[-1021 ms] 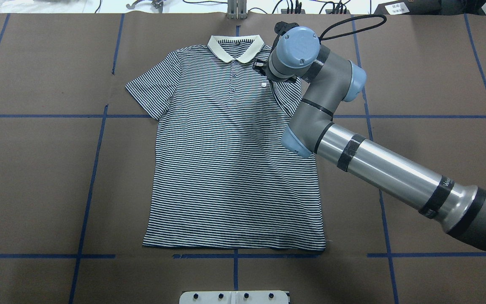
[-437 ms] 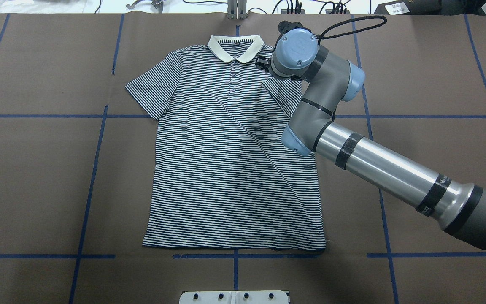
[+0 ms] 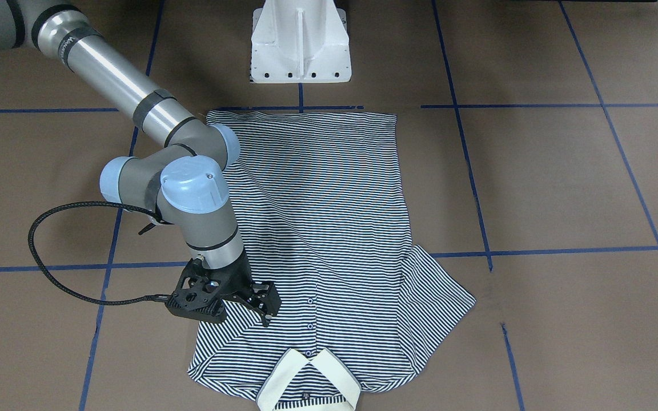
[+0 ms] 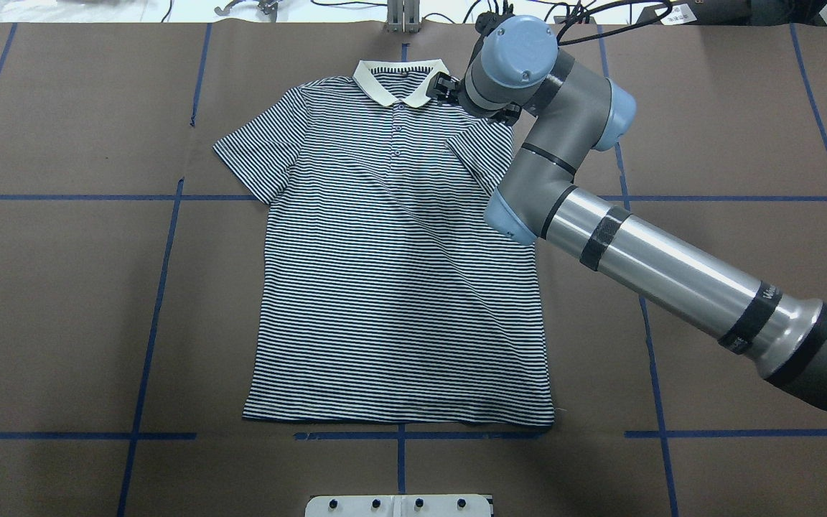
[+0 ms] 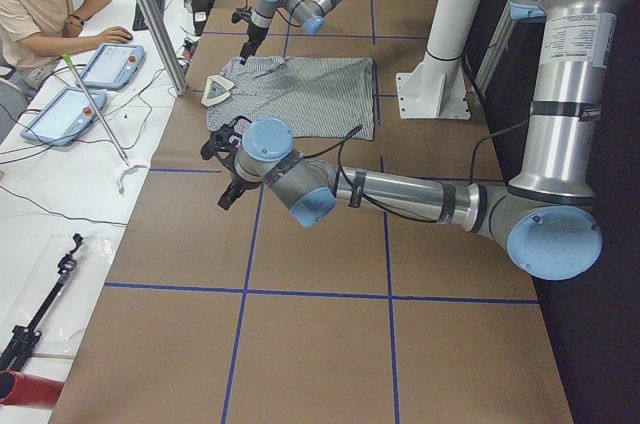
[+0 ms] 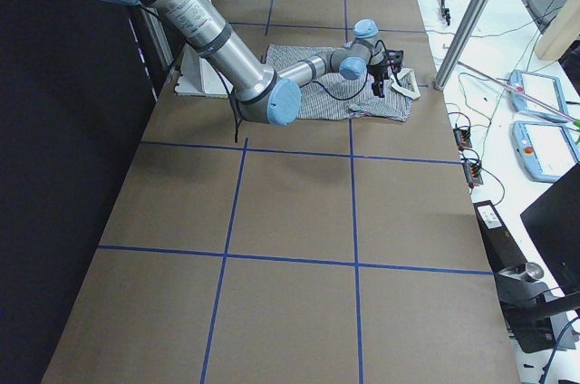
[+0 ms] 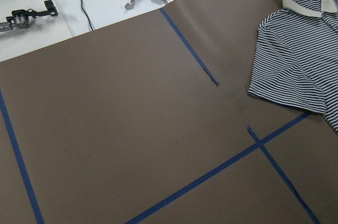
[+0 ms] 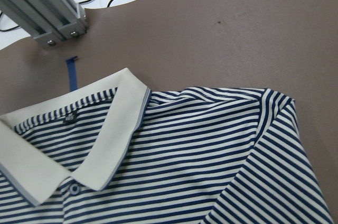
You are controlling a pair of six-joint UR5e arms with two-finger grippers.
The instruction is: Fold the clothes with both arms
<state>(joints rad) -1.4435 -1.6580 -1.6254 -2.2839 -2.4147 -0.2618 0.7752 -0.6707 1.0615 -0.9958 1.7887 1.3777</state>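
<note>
- Folding looks to be at an early step: the navy-and-white striped polo shirt (image 4: 399,287) lies flat on the brown paper-covered table (image 4: 62,287), and its right sleeve (image 4: 482,161) is already turned in over the chest.
- The right gripper (image 3: 265,307) hangs over that shoulder beside the cream collar (image 4: 400,85), apparently empty. I cannot tell how wide it stands.
- The left gripper (image 5: 225,159) hovers off the shirt, and its state is likewise unclear.
- Next, probably: pinch the spread left sleeve (image 4: 255,154) at its edge and fold it inward.

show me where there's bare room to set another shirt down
Bare: the table on the robot's left of the polo shirt, past its sleeve. Crowded: by the collar, where the right hand is, its arm crossing that side.
</note>
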